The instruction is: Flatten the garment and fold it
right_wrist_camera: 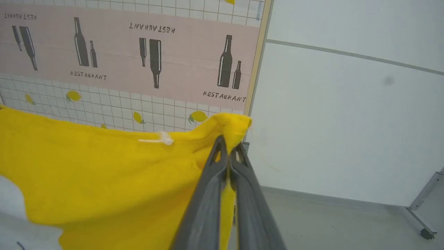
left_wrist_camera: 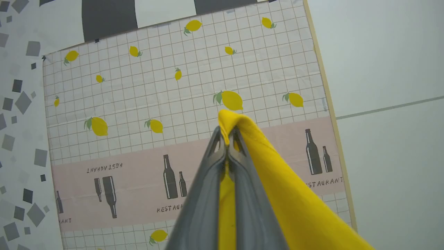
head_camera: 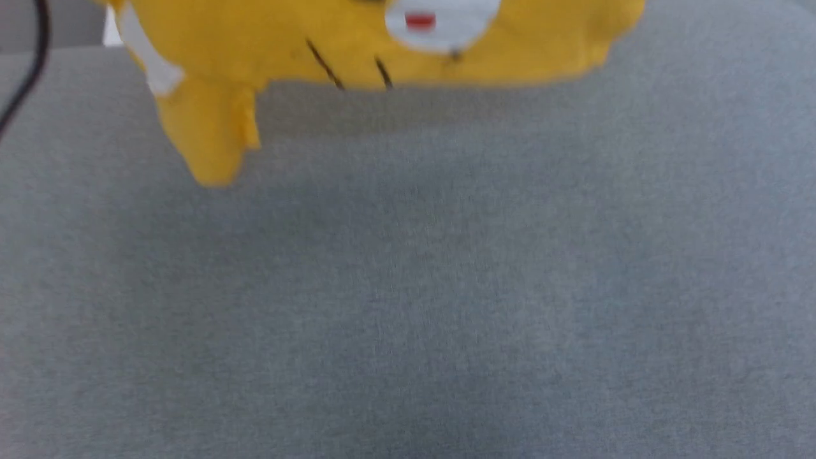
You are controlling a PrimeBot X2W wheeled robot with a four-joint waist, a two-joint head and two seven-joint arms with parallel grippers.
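While the yellow garment [head_camera: 357,44] hangs spread across the top of the head view, a sleeve drooping at its left above the grey cloth surface [head_camera: 408,287], the left gripper [left_wrist_camera: 227,135] is clamped tight on one yellow edge, and the right gripper [right_wrist_camera: 229,147] pinches another corner, a lemon-print board [left_wrist_camera: 156,86] behind both.

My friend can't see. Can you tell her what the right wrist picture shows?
The right pincer is shut on a corner of the yellow garment, which spreads to the left. Behind it is a panel printed with bottles and lemons, beside a white wall.
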